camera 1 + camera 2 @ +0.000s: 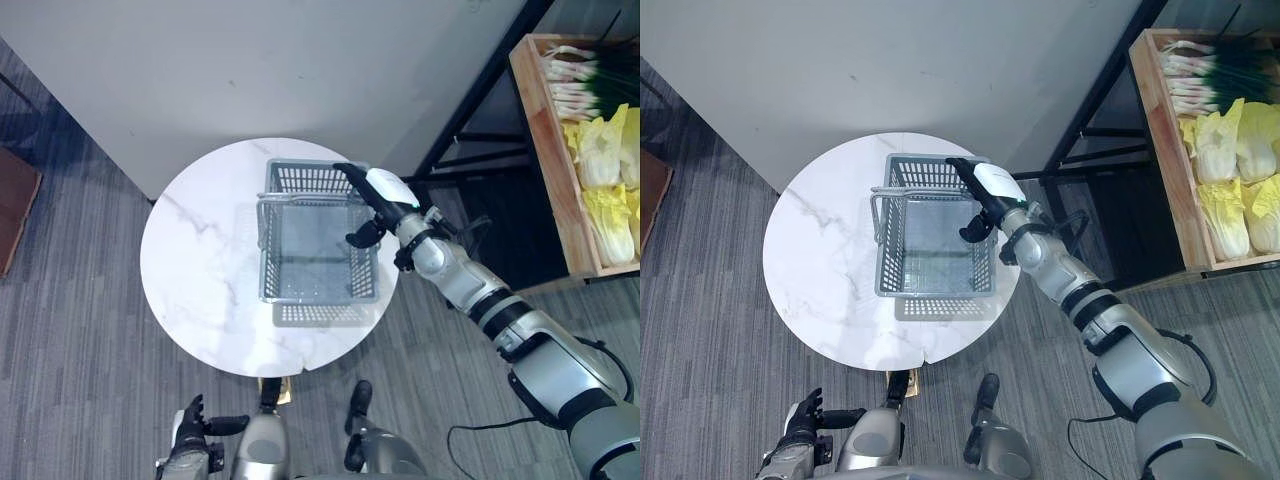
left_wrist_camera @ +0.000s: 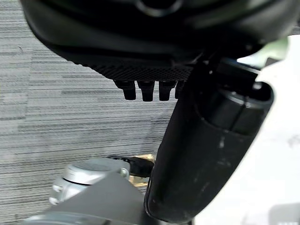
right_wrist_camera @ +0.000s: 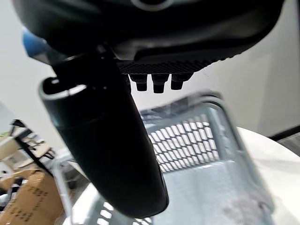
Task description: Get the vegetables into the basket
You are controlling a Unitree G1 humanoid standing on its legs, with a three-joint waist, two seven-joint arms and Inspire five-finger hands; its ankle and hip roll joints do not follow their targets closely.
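Observation:
A grey plastic basket [image 1: 268, 240] stands empty on the round white marble table [image 1: 200, 260], its handle folded across the far end. My right hand [image 1: 385, 195] hovers over the basket's right rim, open, fingers straight and holding nothing; the right wrist view shows its thumb [image 3: 108, 154] above the basket's mesh wall [image 3: 187, 140]. The vegetables lie in a wooden crate [image 1: 545, 150] at the far right: pale yellow cabbages [image 1: 600, 150] and green onions [image 1: 585, 80]. My left hand [image 1: 190, 432] hangs low beside the table's near edge, open and empty, its thumb [image 2: 201, 154] over the carpet.
A black shelf frame [image 1: 470, 100] stands between the table and the crate. A grey wall panel [image 1: 250, 60] runs behind the table. A brown object [image 1: 15, 200] sits at the left edge. Grey carpet [image 1: 80, 350] surrounds the table.

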